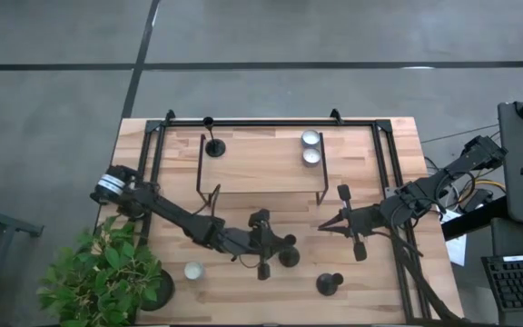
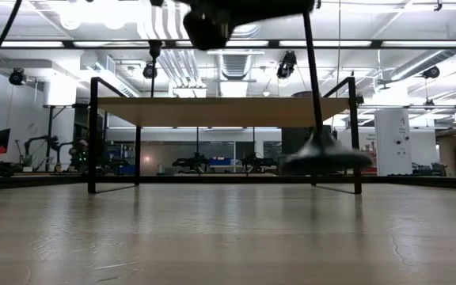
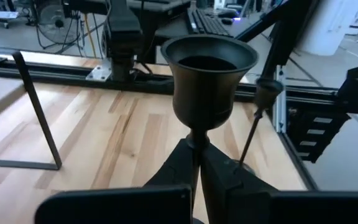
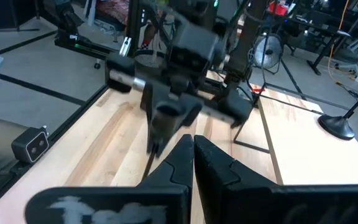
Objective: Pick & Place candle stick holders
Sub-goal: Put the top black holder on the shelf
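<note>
My left gripper (image 1: 278,247) is shut on a black candle stick holder (image 3: 210,68) over the table's front middle. In the low view its round base (image 2: 323,155) hangs above the table. My right gripper (image 1: 328,224) is shut and empty, just right of it, fingertips (image 4: 193,149) facing the left arm. A second black holder (image 1: 330,284) stands on its base near the front edge. A third (image 1: 215,145) stands on the shelf with two silver cups (image 1: 310,138) (image 1: 311,155). Another silver cup (image 1: 193,270) sits at the front left. My left gripper pinches the holder's narrow stem (image 3: 196,144) just under its wide cup, between its two fingers. The fingers come roughly level from the table's left and lie across the stem. The holder stays upright, cup opening up, base lifted clear of the table.
A black-framed wooden shelf (image 1: 261,182) stands across the table's far half, its legs (image 3: 39,112) reaching the tabletop. A potted green plant (image 1: 107,272) sits at the front left corner. Black rails (image 1: 384,163) run along the table's sides.
</note>
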Robot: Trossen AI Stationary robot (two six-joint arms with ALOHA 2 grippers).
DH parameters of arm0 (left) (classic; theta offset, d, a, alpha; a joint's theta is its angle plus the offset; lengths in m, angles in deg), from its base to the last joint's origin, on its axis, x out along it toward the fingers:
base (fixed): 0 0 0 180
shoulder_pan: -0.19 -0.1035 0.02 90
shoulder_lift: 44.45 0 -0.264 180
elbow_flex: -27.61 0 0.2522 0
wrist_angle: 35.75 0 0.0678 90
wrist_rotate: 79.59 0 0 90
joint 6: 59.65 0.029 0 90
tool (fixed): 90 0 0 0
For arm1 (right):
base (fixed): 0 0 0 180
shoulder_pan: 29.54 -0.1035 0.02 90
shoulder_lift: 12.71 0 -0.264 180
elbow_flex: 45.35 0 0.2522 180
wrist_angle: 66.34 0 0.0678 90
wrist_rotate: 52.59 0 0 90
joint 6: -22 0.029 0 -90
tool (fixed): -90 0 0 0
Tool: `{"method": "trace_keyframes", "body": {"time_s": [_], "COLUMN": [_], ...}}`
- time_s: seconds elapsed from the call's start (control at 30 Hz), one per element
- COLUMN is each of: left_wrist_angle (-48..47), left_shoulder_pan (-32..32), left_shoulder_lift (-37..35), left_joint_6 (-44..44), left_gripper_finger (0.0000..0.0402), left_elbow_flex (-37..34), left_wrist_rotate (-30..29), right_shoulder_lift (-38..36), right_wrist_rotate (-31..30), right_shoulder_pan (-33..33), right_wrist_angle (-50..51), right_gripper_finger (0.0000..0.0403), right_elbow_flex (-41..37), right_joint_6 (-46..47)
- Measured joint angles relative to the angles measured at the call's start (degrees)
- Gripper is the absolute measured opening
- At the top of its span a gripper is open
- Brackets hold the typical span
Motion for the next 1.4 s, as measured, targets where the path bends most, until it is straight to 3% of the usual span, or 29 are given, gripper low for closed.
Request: {"method": "trace_keyframes", "body": {"time_s": [0.33,0.97,1.23,1.4], "left_wrist_angle": [-13.5,-44.0,-57.5,-59.9], "left_shoulder_pan": [0.9,-0.2,-4.4,-6.9], "left_shoulder_lift": [-12.5,-38.0,-43.2,-44.4], "left_joint_6": [0.4,2.0,-7.6,-9.1], "left_gripper_finger": [0.0003,0.0005,0.0005,0.0003], "left_elbow_flex": [-0.1,-0.2,-0.2,-1.7], "left_wrist_rotate": [-3.2,-33.0,-36.1,-36.0], "right_shoulder_lift": [0.0,0.0,0.0,0.0], "right_wrist_rotate": [0.0,0.0,0.0,0.0], "right_shoulder_pan": [0.0,0.1,0.0,0.0], "right_wrist_angle": [0.0,-0.1,-0.1,-0.1], "right_gripper_finger": [0.0008,0.0008,0.0008,0.0008], "right_elbow_flex": [0.0,0.0,0.0,0.0], "right_joint_6": [0.0,0.0,0.0,0.0]}}
